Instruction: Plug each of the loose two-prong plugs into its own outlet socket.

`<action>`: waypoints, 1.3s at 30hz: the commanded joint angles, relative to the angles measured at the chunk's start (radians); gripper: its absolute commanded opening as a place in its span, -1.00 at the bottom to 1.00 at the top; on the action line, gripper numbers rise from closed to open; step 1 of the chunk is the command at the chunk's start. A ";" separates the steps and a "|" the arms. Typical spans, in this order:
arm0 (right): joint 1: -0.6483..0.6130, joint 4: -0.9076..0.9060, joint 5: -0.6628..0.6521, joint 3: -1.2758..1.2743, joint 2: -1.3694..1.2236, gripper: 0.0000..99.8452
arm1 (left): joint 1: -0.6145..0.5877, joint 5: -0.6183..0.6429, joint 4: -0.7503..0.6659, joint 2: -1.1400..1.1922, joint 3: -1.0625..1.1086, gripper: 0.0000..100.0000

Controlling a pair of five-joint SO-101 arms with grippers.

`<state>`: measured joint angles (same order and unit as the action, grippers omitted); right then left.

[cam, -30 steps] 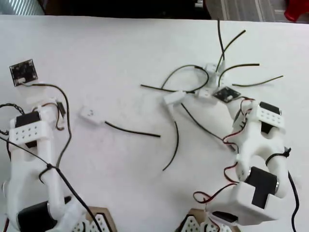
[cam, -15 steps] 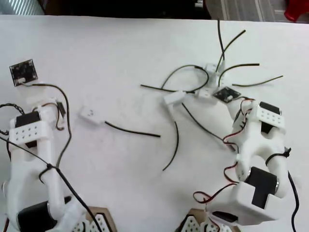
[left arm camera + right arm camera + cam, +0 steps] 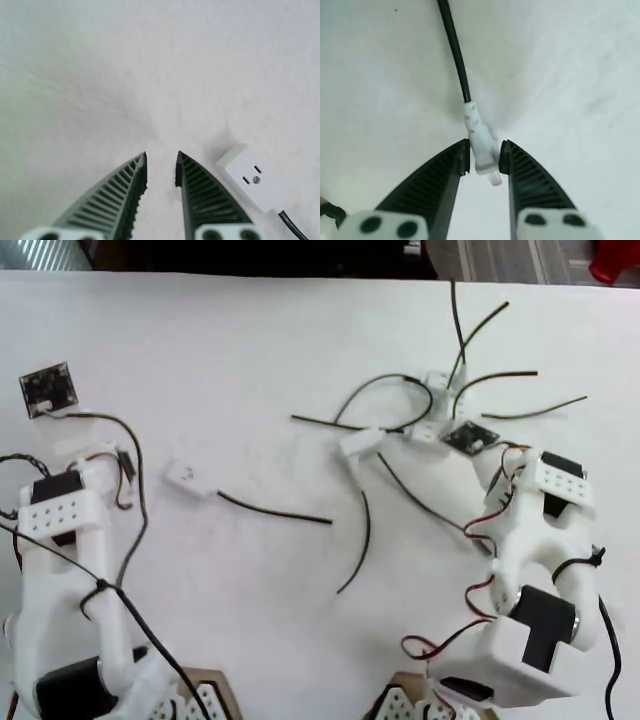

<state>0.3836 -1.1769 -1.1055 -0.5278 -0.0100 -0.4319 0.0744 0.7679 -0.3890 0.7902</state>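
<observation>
The plug (image 3: 481, 150) is sitting far right on the surface (image 3: 250, 340), probably light, hard and slick, with its cord (image 3: 454, 50) tugging behind it. Its flat sides are looking like the safest hold. The right hand (image 3: 484, 155) is pinching it there, nearly closed. The left hand (image 3: 161, 165), slightly open, is holding nothing beside a socket (image 3: 252, 177).

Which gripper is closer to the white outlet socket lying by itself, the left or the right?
Left. The left gripper sits just beside the outlet socket, not touching it. The right gripper is off on the table's other side, closed on a white plug.
</observation>
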 commanded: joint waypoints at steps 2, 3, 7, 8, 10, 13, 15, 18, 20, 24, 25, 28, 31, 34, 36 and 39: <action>0.018 -0.010 -0.012 0.017 -0.007 -0.81 | 0.008 0.009 -0.018 -0.042 -0.003 -0.78; 0.018 -0.010 -0.012 0.018 -0.022 -0.81 | 0.008 0.009 -0.018 -0.042 -0.003 -0.78; 0.018 -0.007 -0.012 0.028 -0.071 -0.81 | 0.008 0.009 -0.018 -0.042 -0.003 -0.78; 0.018 -0.007 -0.012 0.032 -0.074 -0.81 | 0.008 0.009 -0.018 -0.042 -0.003 -0.78; 0.021 -0.007 -0.012 0.035 -0.074 -0.81 | 0.008 0.009 -0.018 -0.042 -0.003 -0.78; 0.027 -0.007 -0.012 0.035 -0.073 -0.83 | 0.008 0.009 -0.018 -0.042 -0.003 -0.78; 0.027 -0.007 -0.012 0.044 -0.073 -0.93 | 0.008 0.009 -0.018 -0.042 -0.005 -0.78; 0.033 -0.015 -0.005 0.084 -0.068 -0.95 | 0.008 0.009 -0.018 -0.042 -0.005 -0.78; 0.044 -0.048 -0.005 0.110 -0.042 -0.97 | 0.008 0.009 -0.018 -0.042 -0.005 -0.78; 0.033 -0.147 -0.011 0.117 0.047 -0.97 | 0.008 0.009 -0.018 -0.042 -0.005 -0.78; 0.015 -0.159 -0.005 0.114 0.064 -0.97 | 0.008 0.009 -0.018 -0.042 -0.005 -0.78; -0.030 -0.160 -0.003 0.058 0.068 -0.96 | 0.008 0.009 -0.018 -0.042 -0.005 -0.78; -0.071 -0.104 0.000 -0.031 0.068 -0.96 | 0.008 0.009 -0.018 -0.042 -0.003 -0.78; -0.097 -0.031 0.063 -0.092 0.068 -0.93 | 0.008 0.009 -0.018 -0.042 -0.003 -0.78; -0.104 -0.027 0.089 -0.103 0.068 -0.84 | 0.008 0.009 -0.018 -0.042 -0.003 -0.78; -0.104 -0.027 0.094 -0.101 0.076 -0.78 | 0.008 0.009 -0.018 -0.042 -0.003 -0.78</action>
<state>0.2915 -1.2106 -1.0273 -0.6306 0.0115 -0.4319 0.0744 0.7679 -0.3890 0.7902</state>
